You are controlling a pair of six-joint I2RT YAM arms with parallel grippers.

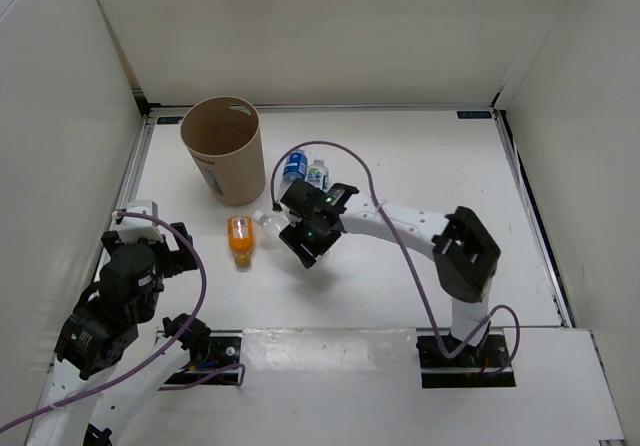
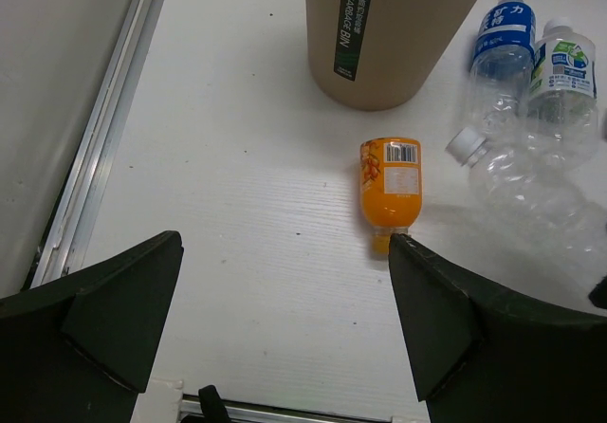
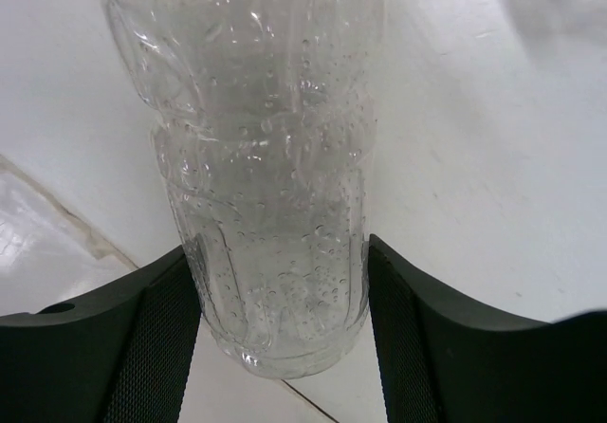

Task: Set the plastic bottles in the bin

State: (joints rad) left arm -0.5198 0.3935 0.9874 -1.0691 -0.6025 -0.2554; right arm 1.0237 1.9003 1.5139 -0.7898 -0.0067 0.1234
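Note:
The plain clear bottle (image 3: 270, 157) fills the right wrist view, and my right gripper (image 3: 283, 319) is shut on its base end, both pads (image 3: 161, 338) pressed against its sides. From above, that gripper (image 1: 305, 236) sits mid-table with the bottle's (image 1: 268, 224) white cap pointing left. The short orange bottle (image 1: 240, 240) lies beside it. The blue-label bottle (image 1: 294, 166) and the white-green bottle (image 1: 318, 175) lie next to the tan bin (image 1: 222, 151). My left gripper (image 2: 285, 319) is open and holds nothing, with the orange bottle (image 2: 390, 181) just beyond its right finger.
The bin (image 2: 398, 34) stands upright at the back left with a dark label on its side. A metal rail (image 2: 95, 176) runs along the table's left edge beside the white wall. A purple cable (image 1: 370, 191) arcs over the right arm.

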